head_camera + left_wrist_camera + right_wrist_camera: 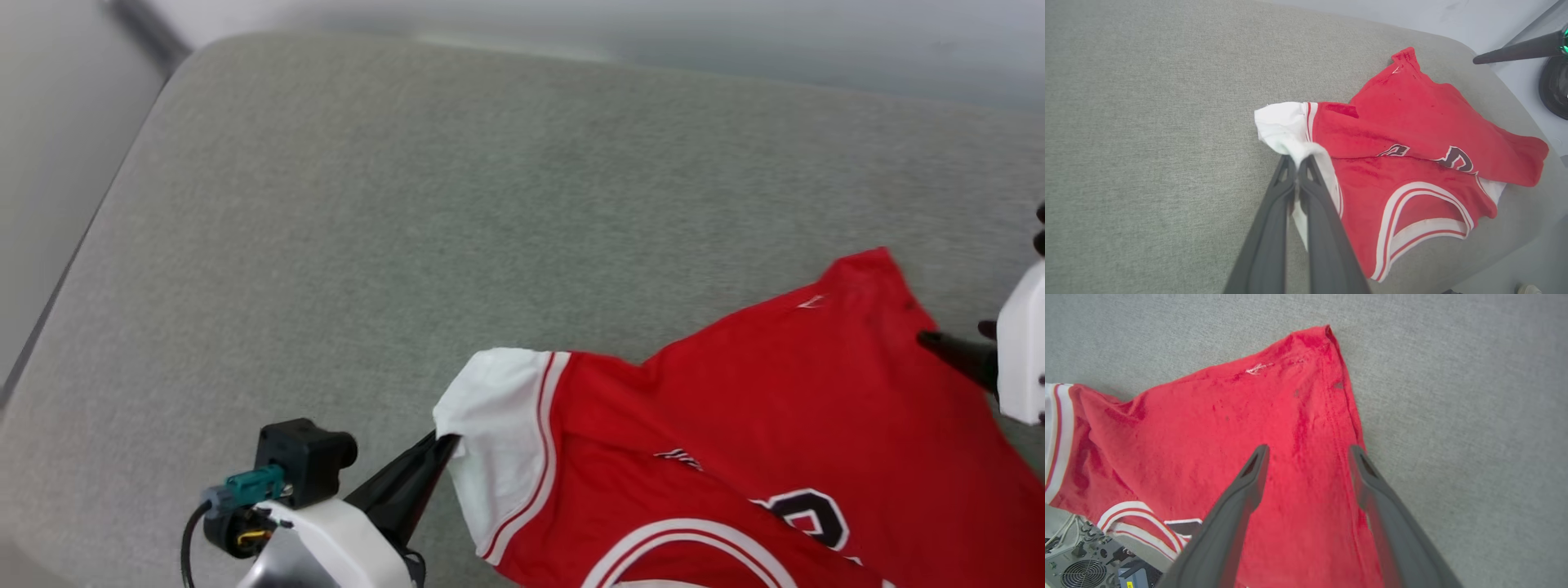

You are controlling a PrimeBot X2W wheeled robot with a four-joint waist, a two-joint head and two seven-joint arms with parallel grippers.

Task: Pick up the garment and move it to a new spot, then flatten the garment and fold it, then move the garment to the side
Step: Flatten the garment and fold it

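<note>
Left pincer (pixel 1297 161), garment (pixel 1412 122), grey upholstery (pixel 490 204)

garment (pixel 784 408): 1 | tools: 2, left tool (pixel 1298 161), right tool (pixel 1308 451) | grey surface (pixel 408 204): 1

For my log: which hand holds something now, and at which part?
The left hand grips the garment by its white sleeve; the right hand is open, holding nothing.

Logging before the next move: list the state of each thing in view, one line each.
garment, crumpled, partly folded over itself, lying on the grey fabric surface
left gripper, shut on the garment's white sleeve
right gripper, open over the red fabric, holding nothing
</note>
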